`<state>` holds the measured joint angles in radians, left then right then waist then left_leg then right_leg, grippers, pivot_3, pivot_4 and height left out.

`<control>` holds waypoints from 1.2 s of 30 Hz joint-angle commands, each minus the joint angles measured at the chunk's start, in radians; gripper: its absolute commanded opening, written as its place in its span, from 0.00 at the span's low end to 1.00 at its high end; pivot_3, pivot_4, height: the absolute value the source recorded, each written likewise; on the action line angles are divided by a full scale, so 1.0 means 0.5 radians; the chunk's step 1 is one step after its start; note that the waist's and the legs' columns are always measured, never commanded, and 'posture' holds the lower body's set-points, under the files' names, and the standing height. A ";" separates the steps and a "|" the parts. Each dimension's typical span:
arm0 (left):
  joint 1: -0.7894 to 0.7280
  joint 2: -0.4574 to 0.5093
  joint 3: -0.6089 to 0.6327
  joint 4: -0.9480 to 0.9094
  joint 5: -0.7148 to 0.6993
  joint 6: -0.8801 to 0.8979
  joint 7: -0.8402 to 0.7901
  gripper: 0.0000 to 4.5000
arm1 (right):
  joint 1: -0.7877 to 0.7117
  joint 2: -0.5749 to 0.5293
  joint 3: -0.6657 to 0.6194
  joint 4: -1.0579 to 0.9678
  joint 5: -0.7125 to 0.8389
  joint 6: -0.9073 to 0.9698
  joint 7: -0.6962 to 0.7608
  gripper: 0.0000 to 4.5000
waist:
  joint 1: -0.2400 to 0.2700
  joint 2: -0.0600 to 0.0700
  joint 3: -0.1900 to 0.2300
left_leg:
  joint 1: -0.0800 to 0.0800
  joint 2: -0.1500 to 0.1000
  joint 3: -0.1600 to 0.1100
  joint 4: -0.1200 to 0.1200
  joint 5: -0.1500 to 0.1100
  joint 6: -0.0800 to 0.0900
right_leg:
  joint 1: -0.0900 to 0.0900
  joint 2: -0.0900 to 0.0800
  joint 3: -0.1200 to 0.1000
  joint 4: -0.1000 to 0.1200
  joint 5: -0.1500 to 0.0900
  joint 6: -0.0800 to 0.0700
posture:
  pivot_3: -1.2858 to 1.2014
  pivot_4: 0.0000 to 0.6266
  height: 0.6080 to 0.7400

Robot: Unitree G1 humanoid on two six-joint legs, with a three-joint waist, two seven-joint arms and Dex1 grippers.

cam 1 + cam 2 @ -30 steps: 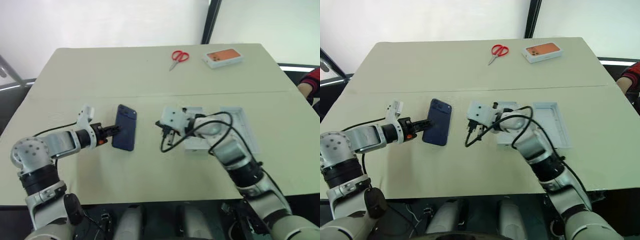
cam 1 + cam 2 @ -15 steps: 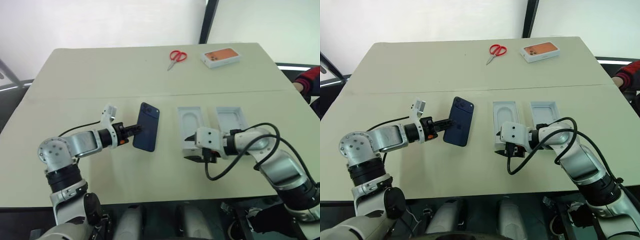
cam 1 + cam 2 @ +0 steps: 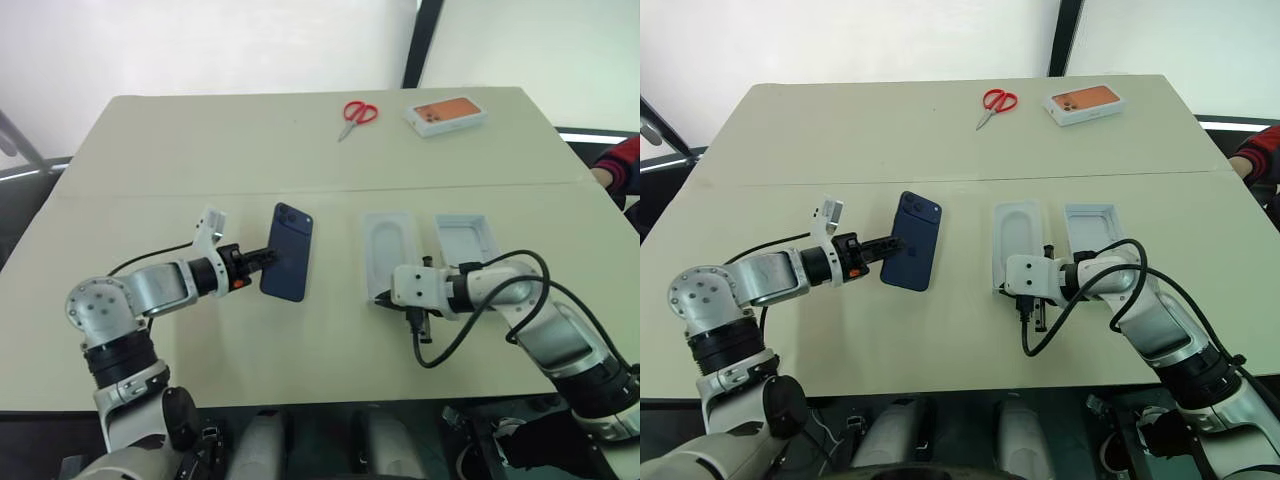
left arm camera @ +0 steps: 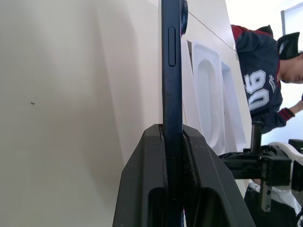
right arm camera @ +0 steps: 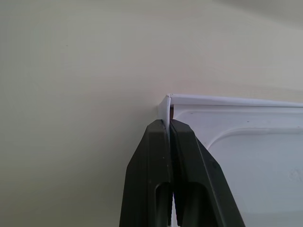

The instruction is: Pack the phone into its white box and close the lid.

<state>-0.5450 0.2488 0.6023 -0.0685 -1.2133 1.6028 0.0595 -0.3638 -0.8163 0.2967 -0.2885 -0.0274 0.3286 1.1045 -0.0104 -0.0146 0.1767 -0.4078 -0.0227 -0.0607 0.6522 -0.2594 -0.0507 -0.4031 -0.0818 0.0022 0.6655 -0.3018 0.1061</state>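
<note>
My left gripper (image 3: 268, 258) is shut on the left long side of the dark blue phone (image 3: 287, 265) and holds it roughly flat above the table, left of the white box. The left wrist view shows the phone (image 4: 171, 71) clamped edge-on between both fingers. The white box (image 3: 366, 250) lies open with a white moulded insert (image 3: 390, 245) in it. My right gripper (image 3: 380, 298) is at the box's near left corner, shut on its thin wall (image 5: 164, 108). Right of the box lies another white tray, apparently the lid (image 3: 467, 238), inner face up.
Red-handled scissors (image 3: 358, 113) and an orange-topped white box (image 3: 446, 114) lie at the table's far side. A person's red sleeve (image 3: 620, 165) shows at the right edge, and the person (image 4: 258, 80) appears beyond the box in the left wrist view.
My right arm drew back from between the phone and the box to the box's near left corner, and the gripper shut on the wall. My left gripper carried the phone right, closer to the box.
</note>
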 commanded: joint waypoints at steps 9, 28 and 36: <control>-0.105 0.161 0.161 0.101 -0.223 -0.220 0.042 0.00 | -0.111 0.302 0.211 -0.332 -0.002 0.207 -0.085 0.01 | -0.002 0.000 0.000 | 0.000 0.001 0.000 0.000 0.000 -0.001 | -0.001 0.000 0.000 0.000 0.000 0.000 | 0.52 0.24 1.00; 0.025 0.246 -0.075 0.049 -0.775 -0.540 0.405 0.00 | -0.326 0.572 0.169 -0.162 0.117 0.321 -0.190 0.66 | -0.002 -0.001 0.000 | 0.000 0.000 -0.001 0.001 0.000 -0.001 | -0.002 0.000 0.000 0.001 0.000 0.000 | 0.52 0.24 1.00; 0.039 0.202 -0.404 -0.002 -1.014 -0.778 0.676 0.00 | -0.326 0.418 -0.103 -0.066 0.211 0.340 -0.226 0.66 | 0.005 -0.002 0.000 | -0.001 -0.001 -0.001 0.002 0.000 0.000 | 0.000 -0.002 0.000 0.001 0.000 0.000 | 0.52 0.24 1.00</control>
<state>-0.5069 0.3447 0.4050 -0.0338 -1.6591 1.2581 0.3875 -0.5150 -0.5985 0.2722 -0.3162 0.0638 0.5144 0.9959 -0.0077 -0.0154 0.1765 -0.4081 -0.0230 -0.0611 0.6530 -0.2594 -0.0507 -0.4033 -0.0825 0.0023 0.6660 -0.3018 0.1061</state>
